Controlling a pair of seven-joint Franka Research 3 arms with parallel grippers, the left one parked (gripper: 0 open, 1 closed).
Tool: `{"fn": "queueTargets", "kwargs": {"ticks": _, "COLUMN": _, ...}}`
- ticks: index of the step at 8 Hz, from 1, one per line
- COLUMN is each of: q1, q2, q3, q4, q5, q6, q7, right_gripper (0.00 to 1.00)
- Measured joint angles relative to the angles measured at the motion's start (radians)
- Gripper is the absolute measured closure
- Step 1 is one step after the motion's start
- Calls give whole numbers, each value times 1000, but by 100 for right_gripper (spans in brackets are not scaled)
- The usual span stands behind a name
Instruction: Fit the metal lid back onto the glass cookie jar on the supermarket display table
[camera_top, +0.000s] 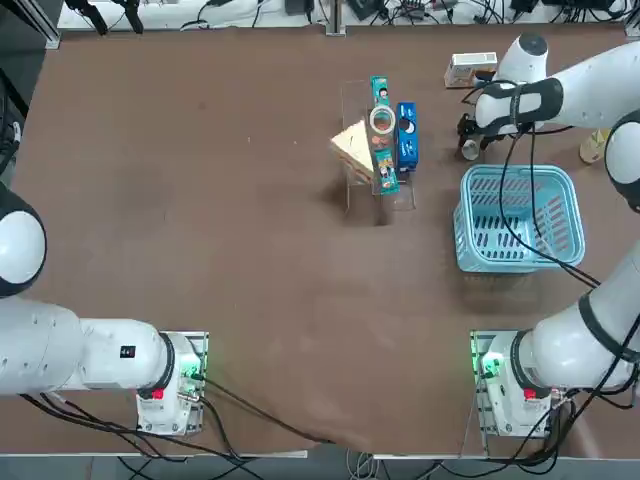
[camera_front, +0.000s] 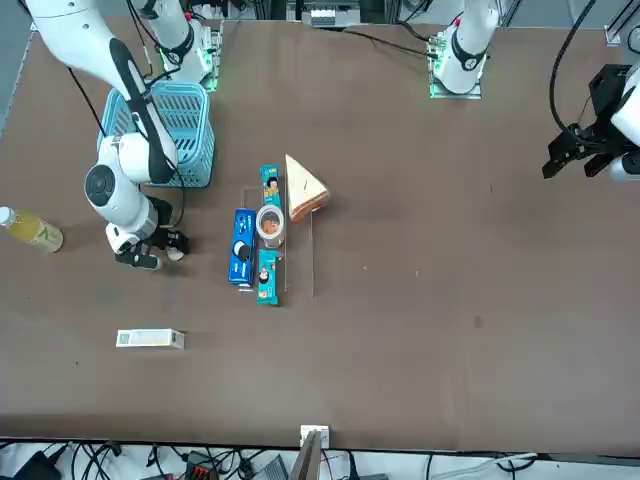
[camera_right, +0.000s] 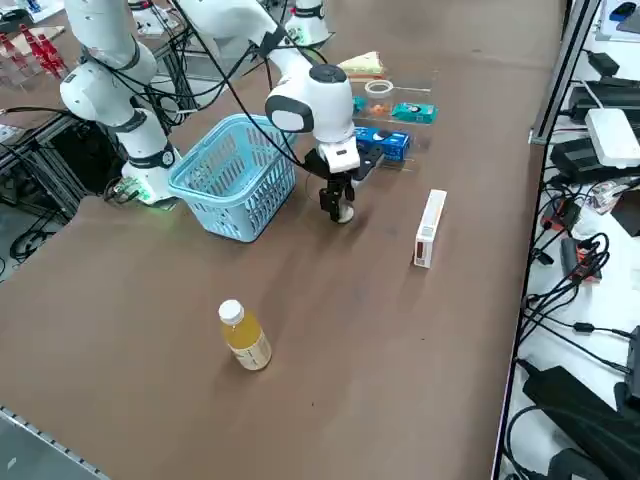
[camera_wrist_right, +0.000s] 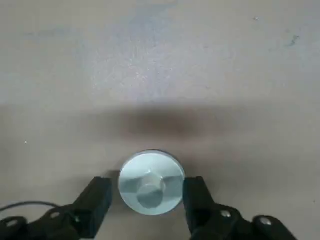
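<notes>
The metal lid (camera_wrist_right: 151, 182), a small silvery round disc with a raised centre, lies flat on the supermarket display table (camera_top: 200, 250), just left of the blue basket's far corner (camera_top: 470, 150). My right gripper (camera_wrist_right: 149, 195) is down at the table with one finger on each side of the lid. A narrow gap shows beside one finger (camera_wrist_right: 97, 200), and the other finger (camera_wrist_right: 197, 197) stands right at the lid's rim. The glass cookie jar (camera_top: 382, 120) stands uncovered among snack boxes, to the left of the gripper, orange-brown contents showing through its pale rim.
A blue basket (camera_top: 520, 215) sits just nearer the robot than the gripper. Teal (camera_top: 382, 160) and blue (camera_top: 406, 140) snack boxes and a wedge sandwich (camera_top: 352, 148) surround the jar. A white box (camera_top: 470, 68) lies at the far edge, a juice bottle (camera_right: 245, 338) at the right.
</notes>
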Motion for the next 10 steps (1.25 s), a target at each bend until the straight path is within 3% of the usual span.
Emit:
{"fn": "queueTargets", "kwargs": {"ticks": 2, "q1": 0, "q2": 0, "q3": 0, "q4": 0, "q5": 0, "q6": 0, "q7": 0, "right_gripper": 38}}
{"fn": "queueTargets", "kwargs": {"ticks": 4, "q1": 0, "q2": -1, "q3": -1, "q4": 0, "q5": 0, "q6": 0, "q7": 2, "right_gripper": 74}}
{"fn": "queueTargets", "kwargs": {"ticks": 8, "q1": 0, "q2": -8, "q3": -1, "q4": 7, "q5": 0, "q6": -14, "q7": 2, "right_gripper": 74}}
{"fn": "queueTargets", "kwargs": {"ticks": 10, "q1": 1, "q2": -37, "q3": 2, "q4": 95, "q5": 0, "q6": -162, "q7": 2, "right_gripper": 74}}
